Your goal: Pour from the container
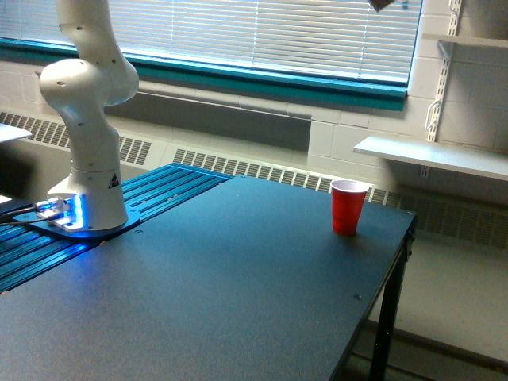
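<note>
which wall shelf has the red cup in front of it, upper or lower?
The lower shelf. The red cup stands on the table just below its left end; the upper shelf sits far higher.

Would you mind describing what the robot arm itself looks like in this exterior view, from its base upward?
The arm is glossy white, built of rounded cylindrical segments with a bulbous joint. Its lower column bears a small dark triangular marking and stands on a dark round base plate. Blue light glows at its foot, where dark cables plug in. The gripper itself is mostly out of view; only a dark bit shows at the top edge.

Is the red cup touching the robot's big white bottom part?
Apart. The exterior view shows bare table between the red cup and the robot base.
</note>
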